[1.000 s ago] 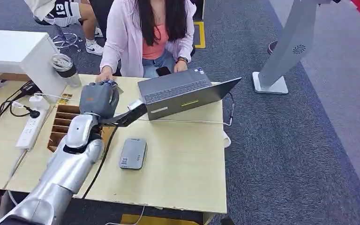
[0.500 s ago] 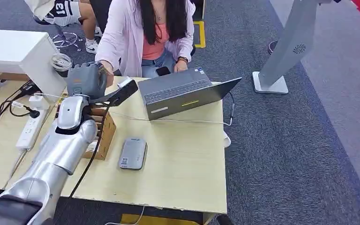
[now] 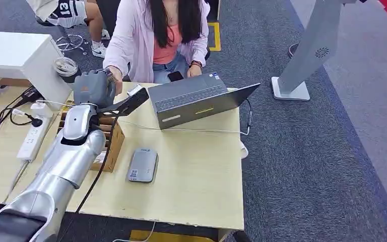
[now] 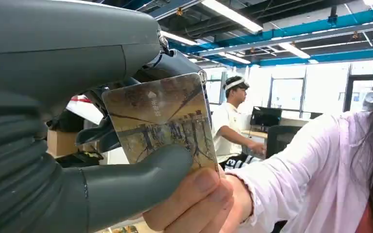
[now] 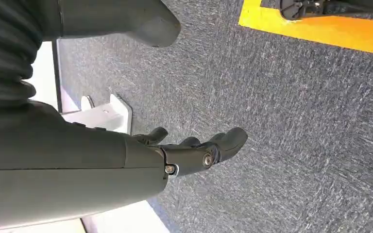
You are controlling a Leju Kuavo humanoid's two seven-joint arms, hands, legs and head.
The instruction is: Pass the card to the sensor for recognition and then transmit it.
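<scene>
Table with desk gear.
On it: laptop, grey reader, wooden organizer, power strip, cup.

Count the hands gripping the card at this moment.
2. The robot's left hand pinches the card between thumb and fingers; a person's hand grips its edge beside the thumb. The right hand hangs empty above the carpet.

"13" on white shorts

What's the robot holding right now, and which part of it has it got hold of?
The left hand pinches the card near one edge, thumb across its face. A person's hand grips the same edge's corner. The right hand holds nothing.
</scene>
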